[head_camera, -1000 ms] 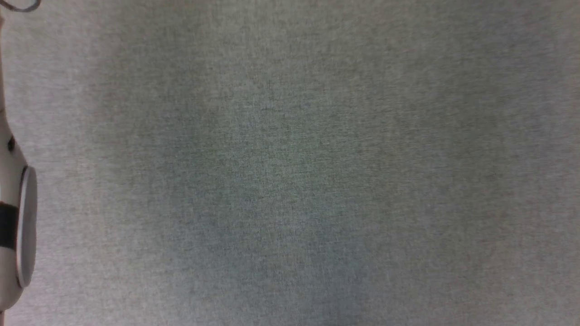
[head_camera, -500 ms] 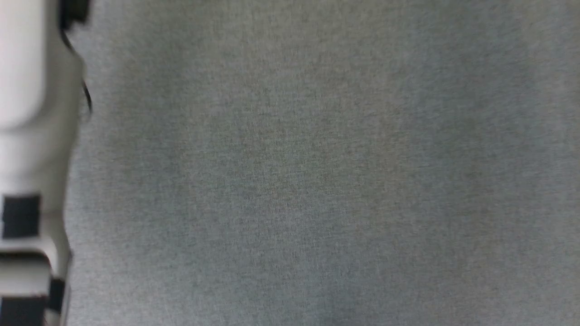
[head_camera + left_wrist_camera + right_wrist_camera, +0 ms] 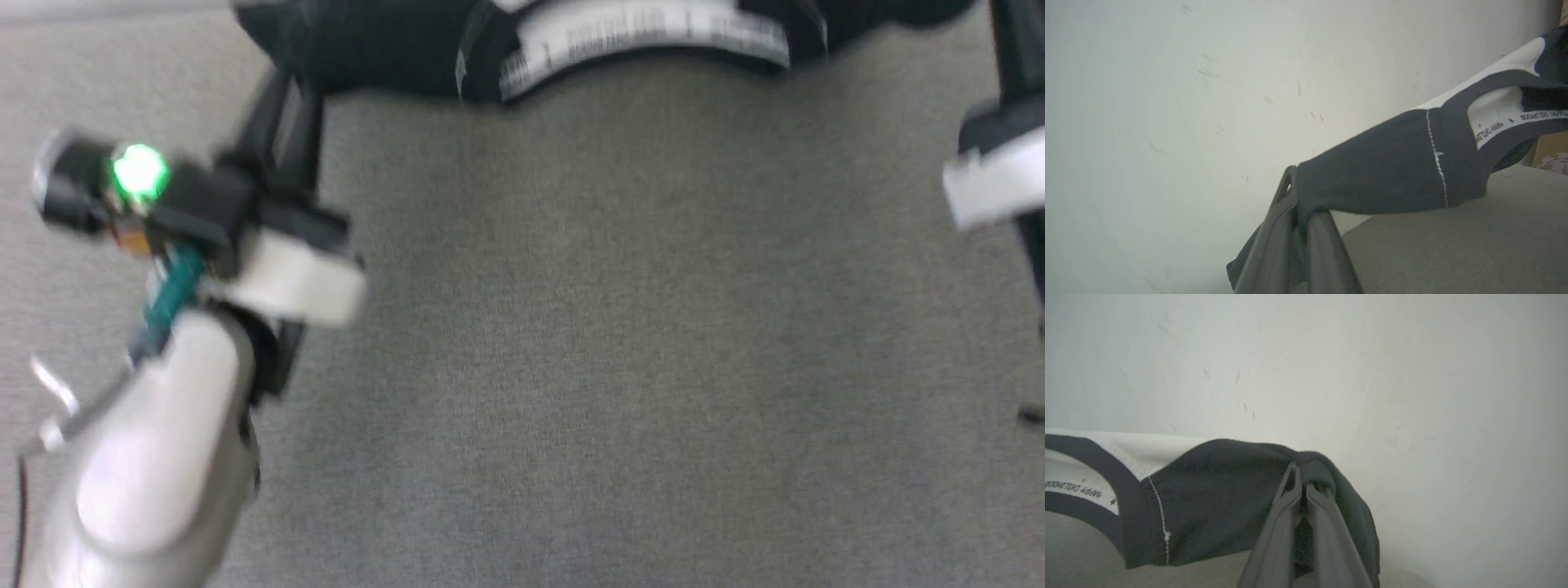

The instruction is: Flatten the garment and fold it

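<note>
two grippers hold the garment [image 3: 384, 41] stretched between them at the far edge of a grey fabric surface [image 3: 612, 343]. the left gripper [image 3: 1296, 200] is pinched shut on black cloth at one side of the collar, the right gripper [image 3: 1301, 486] on the other. the lettered neck tape [image 3: 1494, 130] hangs between them, before a pale wall [image 3: 1167, 81].

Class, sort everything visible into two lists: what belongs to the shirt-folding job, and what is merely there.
Belongs to the job:
- white T-shirt with black shoulders and lettered collar tape
- left gripper, shut on one black shoulder
- right gripper, shut on the other

Merely there:
- grey woven fabric surface
- pale scuffed wall
- brown cardboard-like box at the edge
</note>
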Robot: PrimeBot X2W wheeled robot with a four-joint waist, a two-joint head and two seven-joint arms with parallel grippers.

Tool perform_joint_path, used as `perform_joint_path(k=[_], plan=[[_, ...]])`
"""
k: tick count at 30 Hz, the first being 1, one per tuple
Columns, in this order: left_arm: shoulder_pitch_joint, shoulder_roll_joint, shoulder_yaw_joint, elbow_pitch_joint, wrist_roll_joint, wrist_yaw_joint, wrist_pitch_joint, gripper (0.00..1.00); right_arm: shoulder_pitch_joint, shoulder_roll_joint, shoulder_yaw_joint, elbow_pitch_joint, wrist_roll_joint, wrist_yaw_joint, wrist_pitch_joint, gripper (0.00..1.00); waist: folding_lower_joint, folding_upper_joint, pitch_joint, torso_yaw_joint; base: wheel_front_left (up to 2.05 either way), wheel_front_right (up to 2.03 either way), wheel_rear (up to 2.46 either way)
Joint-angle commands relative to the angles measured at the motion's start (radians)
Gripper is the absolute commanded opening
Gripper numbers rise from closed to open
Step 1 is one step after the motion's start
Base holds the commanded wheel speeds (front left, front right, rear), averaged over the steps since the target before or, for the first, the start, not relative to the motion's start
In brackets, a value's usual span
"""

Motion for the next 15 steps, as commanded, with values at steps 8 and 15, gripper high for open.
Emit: perform_joint_path(k=[8, 15], plan=[[0.324, 0.027, -0.035, -0.185, -0.007, 0.089, 0.071, 0.0, 0.384, 0.115, -0.123, -0.224, -0.033, -0.002, 0.073, 0.0, 0.0004, 0.0, -0.215, 0.027, 0.0, 0.0, 0.0], [0.532, 0.04, -0.052, -0.258, -0.023, 0.147, 0.112, 0.0, 0.604, 0.209, -0.175, -0.334, -0.053, -0.002, 0.107, 0.0, 0.0004, 0.0, -0.29, 0.036, 0.0, 0.0, 0.0]])
